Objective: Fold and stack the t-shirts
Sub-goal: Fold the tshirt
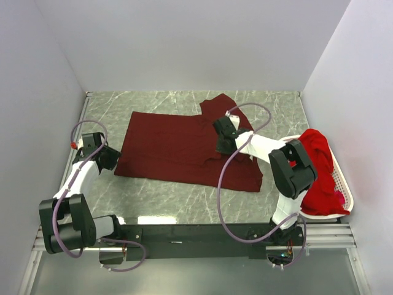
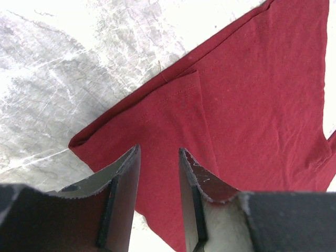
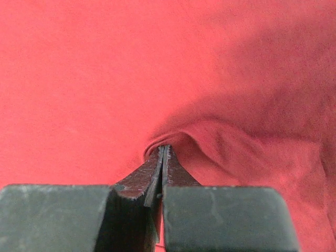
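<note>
Your left gripper point(image 1: 113, 158), seen from the top camera, sits at the 9 o'clock edge of the maroon t-shirt point(image 1: 172, 147), which lies spread flat across the middle of the table point(image 1: 159, 203). Your right gripper point(image 1: 221, 146) is down on the same shirt toward its 3 o'clock side, just below the sleeve that sticks out at 1 o'clock. At 4 o'clock from the shirt you have the white basket point(image 1: 344, 200), with the red t-shirts point(image 1: 316, 166) heaped in it and spilling over its rim.

From the left wrist, your left gripper point(image 2: 159, 152) has its jaws parted to a narrow gap. The maroon t-shirt point(image 2: 252, 94) shows through that gap, and its stitched hem corner lies just beyond the fingertips at 12 o'clock. Bare marbled table point(image 2: 63, 79) fills the view toward 10 o'clock. You cannot tell from here whether the jaws touch the cloth.

From the right wrist, your right gripper point(image 3: 163, 149) has its jaws pressed together on a small raised pinch of the maroon t-shirt point(image 3: 79, 79). Wrinkles run away from the pinch toward 3 o'clock, and the cloth fills the whole view.
</note>
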You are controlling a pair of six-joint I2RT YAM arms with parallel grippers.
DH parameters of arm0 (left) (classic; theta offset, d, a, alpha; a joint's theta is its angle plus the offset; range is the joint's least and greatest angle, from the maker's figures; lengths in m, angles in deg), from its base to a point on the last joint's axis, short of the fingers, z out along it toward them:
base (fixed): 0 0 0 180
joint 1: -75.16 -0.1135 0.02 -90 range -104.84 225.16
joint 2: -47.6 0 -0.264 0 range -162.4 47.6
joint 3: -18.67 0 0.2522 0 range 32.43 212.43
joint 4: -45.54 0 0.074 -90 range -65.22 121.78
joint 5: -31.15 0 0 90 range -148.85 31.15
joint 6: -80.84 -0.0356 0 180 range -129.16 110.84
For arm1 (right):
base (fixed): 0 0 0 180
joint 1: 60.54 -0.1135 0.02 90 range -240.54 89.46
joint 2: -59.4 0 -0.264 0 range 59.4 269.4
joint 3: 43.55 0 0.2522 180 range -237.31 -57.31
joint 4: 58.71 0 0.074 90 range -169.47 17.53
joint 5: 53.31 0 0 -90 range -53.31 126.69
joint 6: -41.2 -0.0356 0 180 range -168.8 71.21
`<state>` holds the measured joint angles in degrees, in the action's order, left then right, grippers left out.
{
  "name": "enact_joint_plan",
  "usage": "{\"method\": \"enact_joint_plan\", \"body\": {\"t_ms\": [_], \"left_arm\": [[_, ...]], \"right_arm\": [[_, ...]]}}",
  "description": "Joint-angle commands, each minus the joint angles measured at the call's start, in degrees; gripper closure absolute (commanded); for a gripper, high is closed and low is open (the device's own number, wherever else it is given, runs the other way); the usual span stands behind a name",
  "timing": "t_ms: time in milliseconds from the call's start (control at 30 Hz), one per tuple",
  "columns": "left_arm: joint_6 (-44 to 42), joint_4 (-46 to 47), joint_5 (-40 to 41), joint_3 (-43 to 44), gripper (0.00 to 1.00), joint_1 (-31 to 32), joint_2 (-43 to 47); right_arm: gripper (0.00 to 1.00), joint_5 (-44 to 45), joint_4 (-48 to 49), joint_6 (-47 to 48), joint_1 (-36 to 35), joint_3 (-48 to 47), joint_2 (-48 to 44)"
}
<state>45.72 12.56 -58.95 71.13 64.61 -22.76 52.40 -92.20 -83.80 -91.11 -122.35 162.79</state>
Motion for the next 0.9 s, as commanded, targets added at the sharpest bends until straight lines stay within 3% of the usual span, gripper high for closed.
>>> {"method": "enact_joint_plan", "body": {"t_ms": [0, 333, 467, 600, 633, 700, 733, 767, 867], "left_arm": [[-1.3, 2.1, -0.7, 0.7, 0.59, -0.2, -0.7], [-1.5, 2.7, -1.7, 0.9, 0.59, -0.1, -1.6], [-1.5, 3.1, -2.2, 0.9, 0.59, -0.1, -1.3], [-1.3, 3.1, -2.4, 1.3, 0.59, -0.1, -1.3], [-1.3, 3.1, -2.4, 1.4, 0.59, -0.1, -1.2], [-1.3, 3.0, -2.3, 1.5, 0.59, -0.2, -0.7], [-1.3, 3.0, -2.1, 1.6, 0.59, -0.1, -0.7], [-1.2, 2.9, -2.1, 1.6, 0.59, -0.1, -0.5], [-0.9, 3.1, -2.4, 1.3, 0.59, -0.1, -0.3]], "right_arm": [[0.97, 0.1, 0.2, 1.2, 0.5, -5.9, 2.2], [0.81, -1.2, -1.3, 2.8, 2.2, -12.7, 6.7], [0.58, -1.6, 1.6, 4.2, 4.1, -10.0, 1.2], [0.52, 1.0, 1.0, 3.5, 4.4, -8.8, -2.8], [0.52, 1.8, 0.8, 2.6, 4.5, -6.6, -3.8], [0.62, 2.1, 1.4, 1.5, 4.4, -3.4, -7.2], [0.68, 1.6, 1.5, 0.4, 4.4, 0.2, -8.3], [0.85, 1.5, 1.7, -0.2, 4.4, 2.0, -10.1], [0.96, 0.2, 2.7, -2.0, 4.3, 8.5, -12.6]]}}
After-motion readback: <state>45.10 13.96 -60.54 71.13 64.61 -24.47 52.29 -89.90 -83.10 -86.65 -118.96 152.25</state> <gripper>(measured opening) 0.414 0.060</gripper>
